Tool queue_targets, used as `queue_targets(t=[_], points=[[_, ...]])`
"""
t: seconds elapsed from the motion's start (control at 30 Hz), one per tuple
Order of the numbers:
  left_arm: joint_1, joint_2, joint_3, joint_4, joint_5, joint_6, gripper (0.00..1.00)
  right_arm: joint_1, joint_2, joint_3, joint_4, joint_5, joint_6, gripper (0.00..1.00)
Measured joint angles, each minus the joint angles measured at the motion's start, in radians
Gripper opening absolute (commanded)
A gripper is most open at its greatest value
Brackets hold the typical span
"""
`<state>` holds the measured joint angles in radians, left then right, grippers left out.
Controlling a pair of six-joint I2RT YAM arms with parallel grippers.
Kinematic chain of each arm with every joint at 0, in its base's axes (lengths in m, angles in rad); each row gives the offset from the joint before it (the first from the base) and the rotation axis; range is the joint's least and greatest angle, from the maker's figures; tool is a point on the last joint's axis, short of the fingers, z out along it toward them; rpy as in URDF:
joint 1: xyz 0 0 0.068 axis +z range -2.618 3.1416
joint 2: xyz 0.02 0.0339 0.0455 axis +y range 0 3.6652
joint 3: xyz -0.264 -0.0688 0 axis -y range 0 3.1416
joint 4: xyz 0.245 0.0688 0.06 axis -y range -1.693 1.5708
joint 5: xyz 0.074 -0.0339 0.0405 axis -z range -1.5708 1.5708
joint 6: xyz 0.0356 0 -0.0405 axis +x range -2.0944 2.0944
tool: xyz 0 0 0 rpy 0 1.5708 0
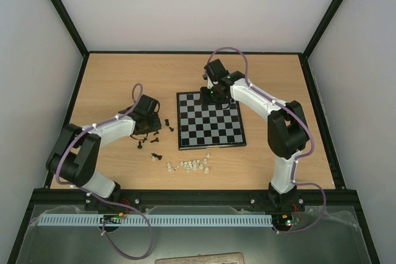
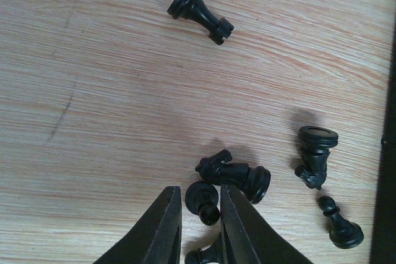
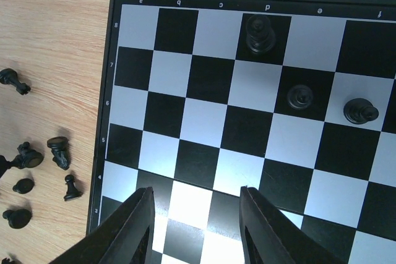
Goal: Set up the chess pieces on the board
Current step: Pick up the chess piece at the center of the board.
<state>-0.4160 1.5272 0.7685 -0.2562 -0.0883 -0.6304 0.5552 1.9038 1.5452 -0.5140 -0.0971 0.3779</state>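
Shows a wooden table (image 1: 272,72) with the board (image 1: 198,131) flat at mid-table. Finds the right gripper (image 3: 196,193) spread above it, holding nothing. Finds the left gripper (image 2: 200,188) set narrowly around a standing black pawn (image 2: 204,202); cannot tell whether pinched. Counts loose chess pieces (image 2: 238,177) left of the board and three black chessmen (image 3: 301,97) on it.

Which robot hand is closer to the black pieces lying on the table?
Left. The left gripper is among the black pieces, one between its fingers; the right gripper hovers over the board.

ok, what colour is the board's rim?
Black. The board rim shows best in the right wrist view.
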Motion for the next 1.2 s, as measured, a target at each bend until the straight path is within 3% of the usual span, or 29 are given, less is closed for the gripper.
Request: queue_targets(t=[0.23,0.4,0.77,1.0,1.2], points=[[0.000,0.022,0.005,0.000,-0.001,0.010,0.20,0.000,0.000,-0.002,0.008,0.000,0.000,0.38],[0.000,0.023,0.005,0.000,-0.002,0.018,0.02,0.001,0.000,-0.002,0.012,0.000,0.000,0.38],[0.000,0.021,0.056,-0.054,-0.017,0.037,0.02,0.001,-0.001,-0.005,0.012,0.010,0.000,0.38],[-0.047,0.032,0.272,-0.145,-0.020,0.063,0.04,0.001,-0.050,-0.019,0.011,0.056,0.001,0.38],[-0.109,0.200,0.505,-0.177,-0.031,0.101,0.04,0.001,-0.119,-0.026,0.012,0.124,0.008,0.39]])
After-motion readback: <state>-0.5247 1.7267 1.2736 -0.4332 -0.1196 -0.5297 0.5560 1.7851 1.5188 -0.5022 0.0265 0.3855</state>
